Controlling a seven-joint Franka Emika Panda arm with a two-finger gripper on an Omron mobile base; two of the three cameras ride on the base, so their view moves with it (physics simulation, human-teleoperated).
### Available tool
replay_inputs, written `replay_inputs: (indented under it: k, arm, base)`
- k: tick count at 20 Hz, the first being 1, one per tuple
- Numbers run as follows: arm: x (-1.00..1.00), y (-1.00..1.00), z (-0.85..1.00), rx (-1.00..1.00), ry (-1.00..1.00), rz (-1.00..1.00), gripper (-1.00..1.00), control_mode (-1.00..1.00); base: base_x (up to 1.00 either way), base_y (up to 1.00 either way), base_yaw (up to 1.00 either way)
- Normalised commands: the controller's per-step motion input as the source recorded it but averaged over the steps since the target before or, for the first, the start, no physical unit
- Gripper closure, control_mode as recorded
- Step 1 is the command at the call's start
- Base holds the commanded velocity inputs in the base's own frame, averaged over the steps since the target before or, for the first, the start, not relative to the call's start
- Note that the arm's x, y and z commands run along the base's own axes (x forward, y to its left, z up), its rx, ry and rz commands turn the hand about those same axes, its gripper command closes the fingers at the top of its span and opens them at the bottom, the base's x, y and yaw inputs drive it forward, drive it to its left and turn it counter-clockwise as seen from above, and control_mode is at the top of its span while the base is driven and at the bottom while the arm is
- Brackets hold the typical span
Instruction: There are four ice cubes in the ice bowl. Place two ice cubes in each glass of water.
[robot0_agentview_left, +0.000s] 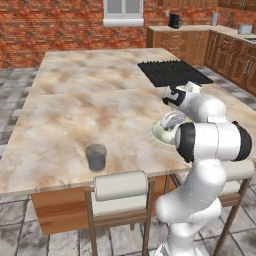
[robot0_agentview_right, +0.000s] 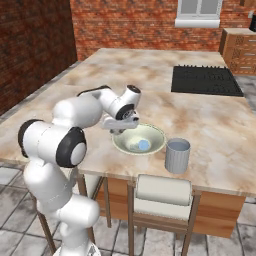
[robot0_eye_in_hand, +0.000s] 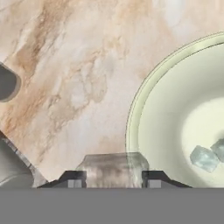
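Translucent pale-blue ice cubes (robot0_eye_in_hand: 204, 158) in glossy cream-green ice bowl (robot0_eye_in_hand: 151, 131)

Even, bright, flat rendered light, no visible source. Soft shadows only. Slight sheen on bowl (robot0_eye_in_hand: 175, 109) rim. Base views sharp; hand view close-up, counter (robot0_eye_in_hand: 78, 78) texture soft, blurry. No edge distortion.

Arm (robot0_agentview_left: 210, 145): glossy white rounded shells, thick cylindrical links. Joints ringed by black bands, widest at the big elbow drum. Wrist carries a black collar beside a white block. Hand (robot0_agentview_right: 120, 123): flat pale grey bar. Fingertips (robot0_eye_in_hand: 72, 179): small, dark, blocky, with lighter grey pads.
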Motion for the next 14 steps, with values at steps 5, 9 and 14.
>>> replay_inputs:
  k: [5, 9, 14]
  arm:
    - [-0.97, 0.9, 0.4, 0.0, -0.08, -0.13, 1.0, -1.0]
    - [-0.97, 0.96, 0.61, 0.0, -0.05, -0.02, 1.0, -1.0]
    - [-0.81, 1.0, 0.69, -0.07, 0.0, 0.03, 1.0, -1.0]
  base:
    - [0.0, 0.0, 0.0]
    - [0.0, 0.0, 0.0]
    - [0.0, 0.0, 0.0]
